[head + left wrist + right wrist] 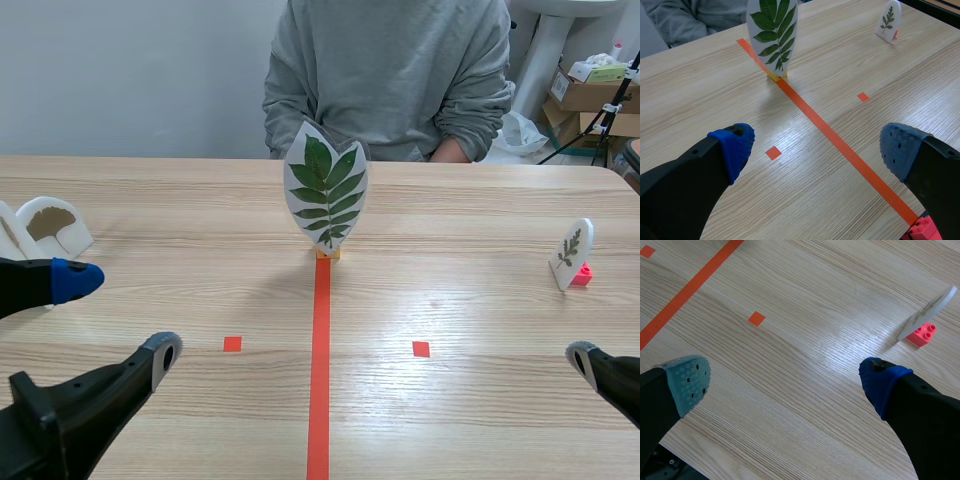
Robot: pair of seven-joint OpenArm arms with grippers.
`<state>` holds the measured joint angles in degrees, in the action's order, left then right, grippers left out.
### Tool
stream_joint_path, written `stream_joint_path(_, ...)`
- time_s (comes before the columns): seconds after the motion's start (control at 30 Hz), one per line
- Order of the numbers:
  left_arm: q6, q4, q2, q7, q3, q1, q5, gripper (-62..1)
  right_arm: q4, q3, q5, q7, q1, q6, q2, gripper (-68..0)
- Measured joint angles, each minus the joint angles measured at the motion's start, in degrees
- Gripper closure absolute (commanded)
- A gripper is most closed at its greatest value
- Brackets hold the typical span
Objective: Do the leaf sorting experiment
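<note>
Scene view, starting well left of the large leaf card (326, 190): a ginkgo leaf card (50, 225) is standing near the edge of the tabletop (200, 200), with part of another white card (8, 235) just beside it. Left of the large leaf card and nearer the robot, the left jaws are hanging spread apart over bare wood, gripping nothing. The large leaf card itself is standing upright on a small yellow block (327, 254) at the far end of the orange tape line (320, 380), in front of the seated person (390, 70). To its right and nearer the robot, the right jaws are likewise gaping wide and holding nothing. Well right of the large leaf card, a small leaf card (571, 252) is leaning on a red block (582, 274). By my judgement, the large leaf card is waiting unsorted on the middle line while cards are already sitting on both sides. Grasping it and choosing its side is looking like the work left.
</note>
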<state>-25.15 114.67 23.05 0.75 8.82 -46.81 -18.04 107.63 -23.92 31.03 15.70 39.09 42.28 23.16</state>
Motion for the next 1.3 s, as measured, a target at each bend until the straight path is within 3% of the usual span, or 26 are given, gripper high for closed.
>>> stream_joint_path(0.67, 0.0, 0.0, 0.0, 0.0, 0.0, 0.0, 0.0, -53.6, 0.0, 0.0, 0.0, 0.3, 0.0, 0.0, 0.0, -61.3)
stream_joint_path(0.93, 0.0, 0.0, 0.0, 0.0, 0.0, 0.0, 0.0, -53.6, 0.0, 0.0, 0.0, 4.3, -0.4, 0.0, 0.0, -61.3)
stream_joint_path(1.13, 0.0, 0.0, 0.0, 0.0, 0.0, 0.0, 0.0, -53.6, -0.8, 0.1, -1.2, 7.8, -6.1, 0.0, 0.0, -61.3)
stream_joint_path(1.3, 0.0, 0.0, 0.0, -0.1, 0.0, 0.2, 0.0, -53.6, -6.5, 3.5, -1.3, 9.0, -15.0, 0.0, 1.9, -61.3)
